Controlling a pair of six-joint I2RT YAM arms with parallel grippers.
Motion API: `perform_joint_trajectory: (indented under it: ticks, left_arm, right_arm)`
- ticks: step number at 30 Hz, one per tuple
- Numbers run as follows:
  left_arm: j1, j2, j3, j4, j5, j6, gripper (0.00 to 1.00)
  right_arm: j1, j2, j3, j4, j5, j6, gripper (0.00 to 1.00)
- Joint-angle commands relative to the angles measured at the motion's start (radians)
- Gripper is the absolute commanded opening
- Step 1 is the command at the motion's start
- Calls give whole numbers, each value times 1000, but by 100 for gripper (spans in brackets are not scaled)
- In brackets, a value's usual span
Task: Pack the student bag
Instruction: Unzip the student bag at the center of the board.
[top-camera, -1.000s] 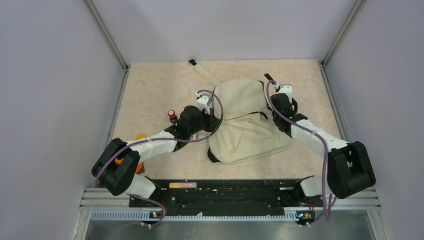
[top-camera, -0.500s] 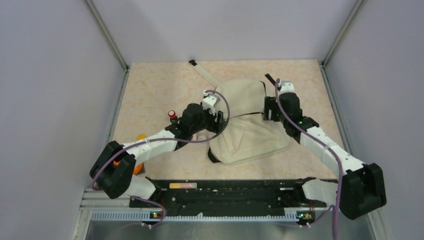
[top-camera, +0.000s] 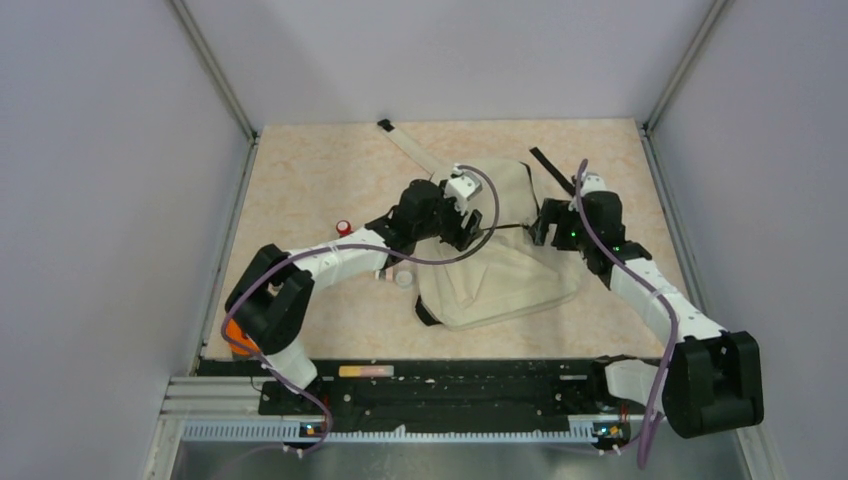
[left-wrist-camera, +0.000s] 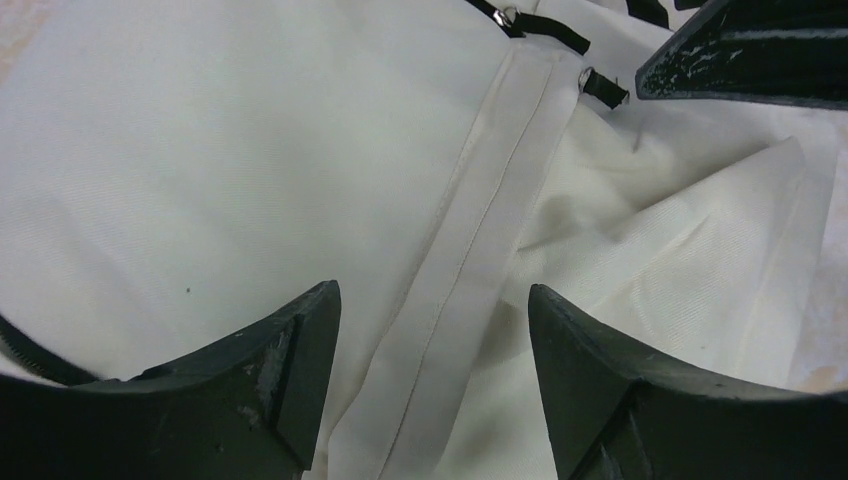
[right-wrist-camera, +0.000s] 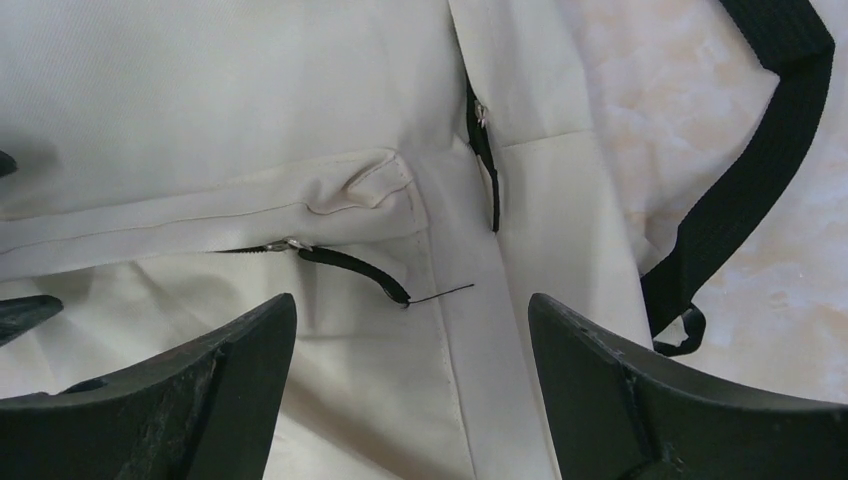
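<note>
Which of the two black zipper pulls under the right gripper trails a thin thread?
The lower, sideways zipper pull; the upright zipper pull beside the seam has none.

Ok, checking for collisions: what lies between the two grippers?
Only the student bag: cream fabric and a black zipper line fill the gap between left gripper and right gripper, in the top view.
</note>
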Motion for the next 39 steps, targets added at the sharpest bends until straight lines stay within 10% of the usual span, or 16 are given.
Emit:
perform_joint_trajectory:
  ticks: [1, 9, 22, 28, 39]
  left_arm:
    - [-3, 44, 69, -3, 69, 52, 74]
    - [-4, 87, 87, -25, 44, 62, 67]
    - [-6, 72, 53, 8, 35, 24, 1]
    - [-6, 52, 28, 13, 36, 9, 0]
    - [-6, 28, 12, 22, 33, -13, 0]
  right_arm:
    - [-67, 16, -29, 105, -147, 35, 84]
    - [-98, 66, -60, 186, -246, 21, 81]
    - [-98, 210, 7, 205, -292, -39, 63]
    - [-95, 236, 27, 226, -322, -53, 59]
    - [-96, 222, 21, 231, -308, -68, 0]
